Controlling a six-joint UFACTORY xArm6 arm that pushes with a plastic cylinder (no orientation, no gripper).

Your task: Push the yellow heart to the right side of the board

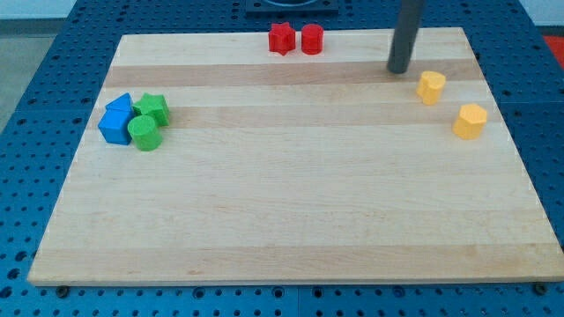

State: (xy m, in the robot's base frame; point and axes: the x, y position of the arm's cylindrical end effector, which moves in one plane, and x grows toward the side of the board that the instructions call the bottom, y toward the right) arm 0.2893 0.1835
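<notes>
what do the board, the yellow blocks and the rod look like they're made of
The board looks like pale wood in glued strips, with visible grain and a low sheen. The yellow heart and the other yellow block look like matte moulded plastic or painted wood: flat, even colour with no grain. The rod, down to my tip, is smooth and dark, perhaps metal or plastic.

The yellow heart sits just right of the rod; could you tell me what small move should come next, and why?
Probably slide my tip rightward and a little toward the view's bottom into the yellow heart: the tip stands apart at the heart's upper left, so that contact would drive it toward the board's right edge.
</notes>
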